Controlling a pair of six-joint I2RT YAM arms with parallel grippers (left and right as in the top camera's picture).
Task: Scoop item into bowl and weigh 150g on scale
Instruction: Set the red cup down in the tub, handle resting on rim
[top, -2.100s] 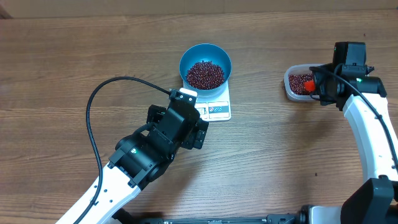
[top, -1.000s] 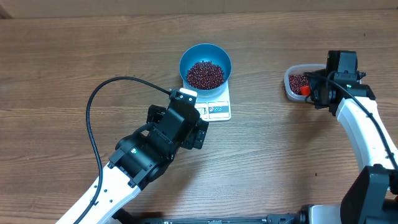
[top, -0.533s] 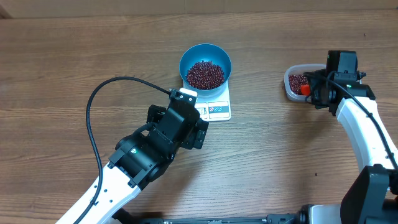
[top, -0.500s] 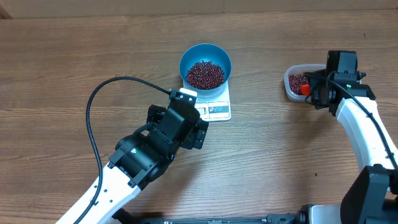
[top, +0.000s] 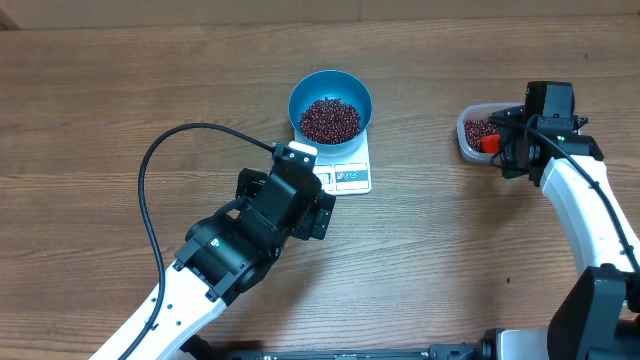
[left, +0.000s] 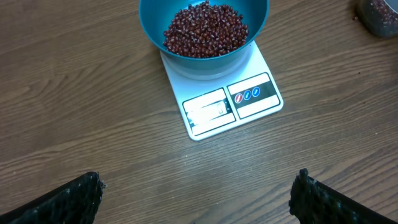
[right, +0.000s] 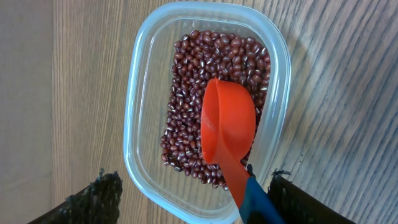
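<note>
The right gripper (right: 198, 190) is seen with its jaws spread wide over the tub (right: 140, 93), at 3 o'clock from the bowl (top: 296, 95). The scoop (right: 227, 127) is left lying in the tub on the beans (right: 186, 93), its blue handle resting across the rim between the jaws. It appears released, though the handle lies close to one finger. The left gripper (left: 199, 196) is held fully open and empty above the table (top: 100, 100), at 7 o'clock from the scale (left: 233, 102).

The bowl is set on the scale, with a mound of beans in it and the display panel at its 6 o'clock. The reading cannot be made out, so it cannot be told whether the target weight is met.

The handle could be caught by a finger when the right arm is lifted, and the tub tipped or beans flicked onto the table. The weight could be falsified if the scale or bowl is nudged by the left gripper.
</note>
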